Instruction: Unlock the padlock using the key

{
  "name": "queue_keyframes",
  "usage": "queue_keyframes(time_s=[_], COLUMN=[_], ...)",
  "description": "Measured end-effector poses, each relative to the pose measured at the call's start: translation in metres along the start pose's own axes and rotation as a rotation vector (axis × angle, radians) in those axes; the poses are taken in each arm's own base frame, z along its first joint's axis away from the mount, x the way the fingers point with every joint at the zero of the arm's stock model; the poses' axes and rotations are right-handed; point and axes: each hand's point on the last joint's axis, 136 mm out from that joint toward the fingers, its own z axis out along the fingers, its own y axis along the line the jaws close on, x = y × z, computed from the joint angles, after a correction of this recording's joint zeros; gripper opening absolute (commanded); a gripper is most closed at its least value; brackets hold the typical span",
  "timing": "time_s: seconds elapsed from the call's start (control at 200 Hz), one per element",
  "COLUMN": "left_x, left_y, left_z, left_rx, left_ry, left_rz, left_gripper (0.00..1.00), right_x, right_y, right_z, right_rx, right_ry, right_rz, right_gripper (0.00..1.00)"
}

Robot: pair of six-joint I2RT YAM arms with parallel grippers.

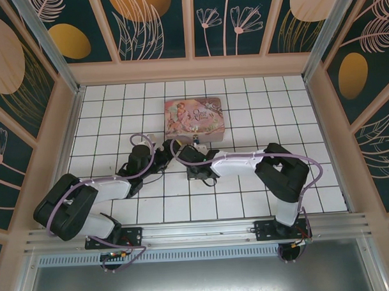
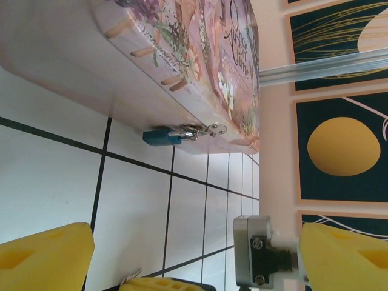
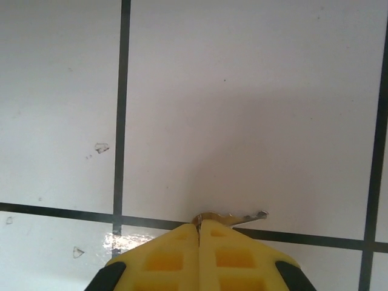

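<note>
The small blue padlock [image 2: 162, 136] hangs against the front wall of the pink tin box [image 2: 182, 54], its silvery shackle through the box's hasp. My left gripper [image 2: 194, 267] is open, its yellow fingers [image 2: 42, 260] wide apart, a little short of the padlock with nothing between them. My right gripper [image 3: 199, 225] is shut on the key [image 3: 242, 217], low over the tiles. The key's toothed blade sticks out to the right of the closed yellow fingertips, just over a black grout line. In the top view both grippers sit just in front of the tin box [image 1: 195, 118].
The white tiled floor [image 1: 247, 182] is ringed by low peach walls with dark flowered panels [image 1: 152, 25]. An aluminium rail [image 1: 204, 231] carries both arm bases at the near edge. A few small chips [image 3: 100, 147] mark the tiles under the right gripper.
</note>
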Motion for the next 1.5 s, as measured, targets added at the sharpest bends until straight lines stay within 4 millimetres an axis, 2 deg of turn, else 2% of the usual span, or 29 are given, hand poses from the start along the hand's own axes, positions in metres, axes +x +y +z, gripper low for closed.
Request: queue_keyframes(time_s=[0.15, 0.27, 0.505, 0.811, 1.196, 1.501], left_x=[0.001, 0.001, 0.002, 0.011, 0.018, 0.016], left_y=[0.002, 0.002, 0.002, -0.003, -0.039, -0.083], left_z=[-0.002, -0.002, -0.002, 0.008, 0.017, 0.008], left_rx=[-0.002, -0.004, -0.003, 0.026, 0.179, 0.375], left_ry=[0.001, 0.001, 0.006, 0.071, 0.140, 0.152], left_rz=[-0.001, -0.001, -0.001, -0.033, -0.154, -0.306], left_gripper=[0.88, 0.88, 0.88, 0.88, 0.85, 0.78], right_x=[0.005, 0.006, -0.024, -0.052, -0.094, -0.125], right_y=[-0.003, -0.007, -0.004, -0.019, -0.002, -0.001], right_z=[-0.004, -0.016, -0.058, -0.093, -0.134, -0.158], right_rx=[-0.043, -0.079, -0.231, -0.444, -0.726, -0.933], right_ry=[0.036, 0.042, -0.052, -0.121, -0.199, -0.309], right_rz=[0.018, 0.033, 0.113, 0.246, 0.358, 0.533], right_gripper=[0.00, 0.00, 0.00, 0.00, 0.00, 0.00])
